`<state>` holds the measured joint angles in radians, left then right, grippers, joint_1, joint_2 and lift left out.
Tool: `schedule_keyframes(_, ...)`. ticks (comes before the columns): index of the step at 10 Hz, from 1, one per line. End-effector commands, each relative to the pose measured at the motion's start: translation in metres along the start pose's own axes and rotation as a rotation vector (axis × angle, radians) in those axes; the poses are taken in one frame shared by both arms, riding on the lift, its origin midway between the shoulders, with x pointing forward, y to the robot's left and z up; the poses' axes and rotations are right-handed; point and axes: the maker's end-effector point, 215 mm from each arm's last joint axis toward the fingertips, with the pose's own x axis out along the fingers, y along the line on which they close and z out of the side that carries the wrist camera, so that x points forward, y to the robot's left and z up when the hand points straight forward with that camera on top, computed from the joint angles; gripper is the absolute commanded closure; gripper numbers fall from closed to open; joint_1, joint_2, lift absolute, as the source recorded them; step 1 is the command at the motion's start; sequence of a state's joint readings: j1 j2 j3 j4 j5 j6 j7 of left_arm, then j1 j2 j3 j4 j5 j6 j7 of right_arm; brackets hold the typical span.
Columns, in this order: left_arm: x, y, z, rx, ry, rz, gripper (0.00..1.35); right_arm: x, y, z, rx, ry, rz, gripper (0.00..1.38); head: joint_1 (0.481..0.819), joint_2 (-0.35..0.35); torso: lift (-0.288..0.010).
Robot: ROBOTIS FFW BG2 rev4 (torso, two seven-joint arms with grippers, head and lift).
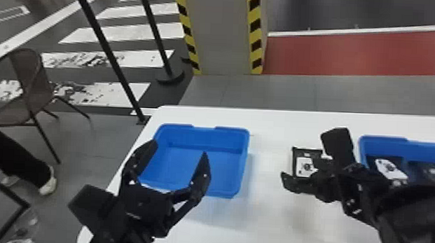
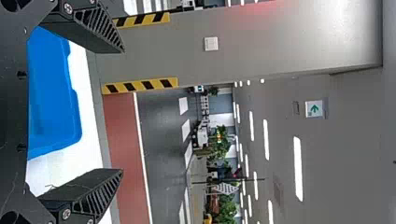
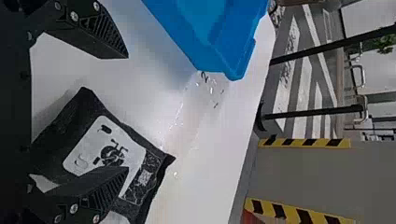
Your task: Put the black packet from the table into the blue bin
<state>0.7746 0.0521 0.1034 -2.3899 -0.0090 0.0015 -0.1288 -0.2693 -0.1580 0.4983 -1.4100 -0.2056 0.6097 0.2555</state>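
Observation:
On the white table, the black packet (image 1: 306, 165) with its white label lies between two blue bins. My right gripper (image 1: 300, 169) is over the packet's near side, fingers spread. In the right wrist view, the packet (image 3: 109, 144) is partly covered by one finger of the open right gripper (image 3: 127, 112), and nothing is held. The left blue bin (image 1: 200, 139) has my left gripper (image 1: 179, 151) above its near part, open, with bare blue floor behind the fingers. In the left wrist view, the same bin (image 2: 51, 102) is seen past the open left gripper (image 2: 123, 111).
A second blue bin (image 1: 384, 142) at the table's right holds black packets with white labels, and the right arm covers part of it. The white table's (image 1: 273, 121) far edge runs behind both bins. Beyond it stand a striped pillar (image 1: 224, 32) and barrier posts.

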Motion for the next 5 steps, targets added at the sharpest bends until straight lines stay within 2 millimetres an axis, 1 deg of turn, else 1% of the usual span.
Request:
schedule_keyframes(1,-0.002,0.002,-0.001,0.0,0.0,0.002,0.11,-0.006,-0.01,0.002,-0.038,0.027,-0.042,0.17,0.695,0.284,-0.11)
schedule_keyframes(2,-0.003,0.002,-0.001,0.0,0.002,0.003,0.11,-0.009,-0.022,-0.001,-0.062,0.064,-0.086,0.17,0.695,0.276,-0.11)
schedule_keyframes(3,-0.002,0.002,0.0,0.0,0.0,0.004,0.11,-0.007,-0.032,-0.009,-0.061,0.09,-0.105,0.17,0.695,0.264,-0.11)
schedule_keyframes(5,-0.001,0.003,-0.001,-0.001,0.002,0.004,0.11,-0.005,-0.041,-0.023,-0.052,0.124,-0.118,0.16,0.695,0.246,-0.11)
